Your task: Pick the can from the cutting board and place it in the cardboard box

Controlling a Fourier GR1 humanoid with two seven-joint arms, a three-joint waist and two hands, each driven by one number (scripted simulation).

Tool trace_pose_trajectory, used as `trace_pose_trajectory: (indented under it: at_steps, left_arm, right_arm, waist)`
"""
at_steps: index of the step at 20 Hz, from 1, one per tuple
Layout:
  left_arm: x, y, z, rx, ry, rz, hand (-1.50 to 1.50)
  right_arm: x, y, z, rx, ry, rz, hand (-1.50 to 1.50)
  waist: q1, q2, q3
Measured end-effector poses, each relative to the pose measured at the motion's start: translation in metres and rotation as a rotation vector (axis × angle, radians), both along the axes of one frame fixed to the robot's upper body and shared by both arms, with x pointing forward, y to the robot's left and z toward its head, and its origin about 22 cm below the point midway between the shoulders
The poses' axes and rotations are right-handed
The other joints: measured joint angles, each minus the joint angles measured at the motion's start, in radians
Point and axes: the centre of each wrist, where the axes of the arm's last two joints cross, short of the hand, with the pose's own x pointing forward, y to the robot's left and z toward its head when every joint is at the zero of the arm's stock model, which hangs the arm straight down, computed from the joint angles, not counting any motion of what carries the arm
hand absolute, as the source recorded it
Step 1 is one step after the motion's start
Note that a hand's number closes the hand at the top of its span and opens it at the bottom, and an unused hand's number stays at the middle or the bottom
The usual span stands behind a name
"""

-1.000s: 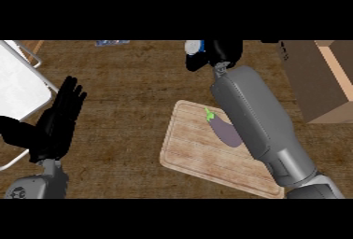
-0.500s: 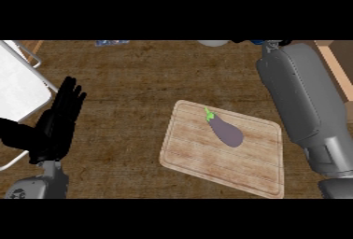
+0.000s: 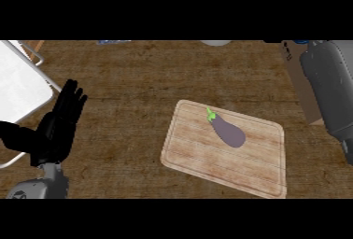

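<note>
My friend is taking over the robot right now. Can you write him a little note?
Left robot hand: open, resting at the view's left.
Right robot hand: out of view; its grey forearm crosses the brown cardboard box at the right edge.
The pale wooden cutting board holds only a purple eggplant; no can shows.
Done: can off the board.
Left: check it is in the box.

Pale wooden cutting board, matte eggplant
</note>
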Motion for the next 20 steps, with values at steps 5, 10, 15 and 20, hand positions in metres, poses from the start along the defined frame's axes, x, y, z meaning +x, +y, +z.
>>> trace_pose_trajectory:
  at_steps: [5, 10, 15, 20]
  left_arm:
    - [0.002, -0.011, 0.001, 0.002, -0.003, -0.012, 0.00]
    - [0.008, -0.010, 0.011, 0.001, -0.014, -0.026, 0.00]
    - [0.007, -0.015, 0.011, 0.006, -0.026, -0.044, 0.00]
    - [0.007, -0.017, 0.009, 0.006, -0.028, -0.053, 0.00]
  right_arm:
    - [0.001, -0.046, -0.021, -0.062, 0.027, -0.056, 1.50]
    - [-0.002, -0.087, -0.032, -0.100, 0.080, -0.093, 1.50]
    - [-0.009, -0.115, -0.038, -0.148, 0.256, -0.125, -1.50]
    - [-0.018, -0.138, -0.050, -0.069, 0.428, -0.136, -1.50]
  waist:
    - [0.008, 0.003, 0.000]
    - [0.020, 0.009, 0.001]
    - [0.042, 0.007, -0.013]
    - [0.048, 0.007, -0.015]
